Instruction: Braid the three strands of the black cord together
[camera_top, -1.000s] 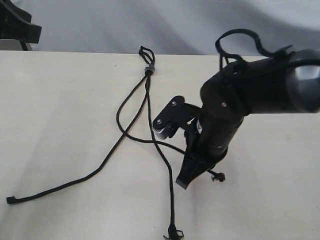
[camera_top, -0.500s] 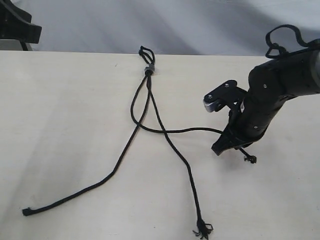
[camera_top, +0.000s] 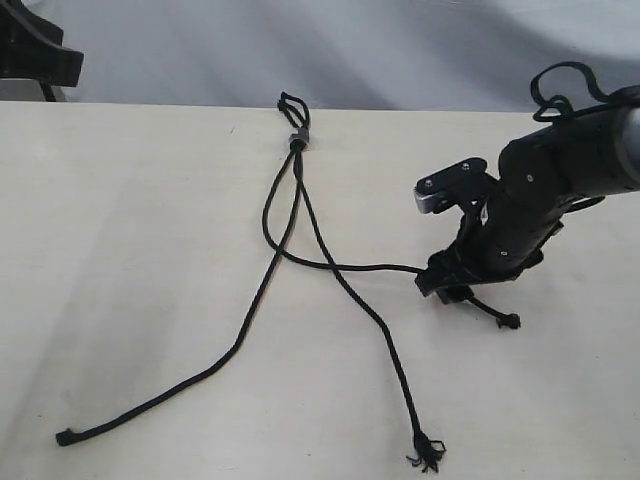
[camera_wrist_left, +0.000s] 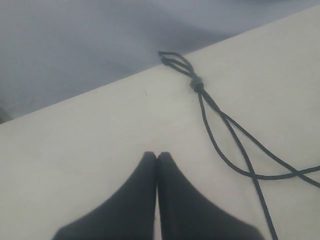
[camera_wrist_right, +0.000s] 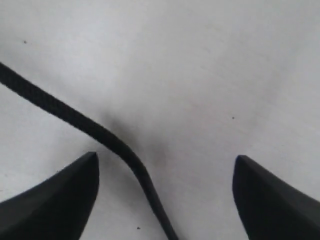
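The right gripper (camera_top: 447, 283) points tips-down at the table (camera_top: 120, 220) with its jaws spread wide, its forearm slanting in from the right edge of the exterior view. The right-hand strand (camera_wrist_right: 90, 127) lies flat between the two fingers (camera_wrist_right: 55, 200), gripped by neither, and its knotted tip (camera_top: 510, 321) shows just past the gripper. The three strands (camera_top: 297, 160) of the black cord (camera_wrist_left: 220, 117) fan out from a grey band (camera_top: 297, 139) below a short loop (camera_top: 291, 104) at the table's far edge. The middle strand (camera_top: 428, 455) ends frayed and the left-hand strand (camera_top: 70, 436) trails away. The left gripper (camera_wrist_left: 157, 156), its jaws pressed together and empty, sits well short of the loop.
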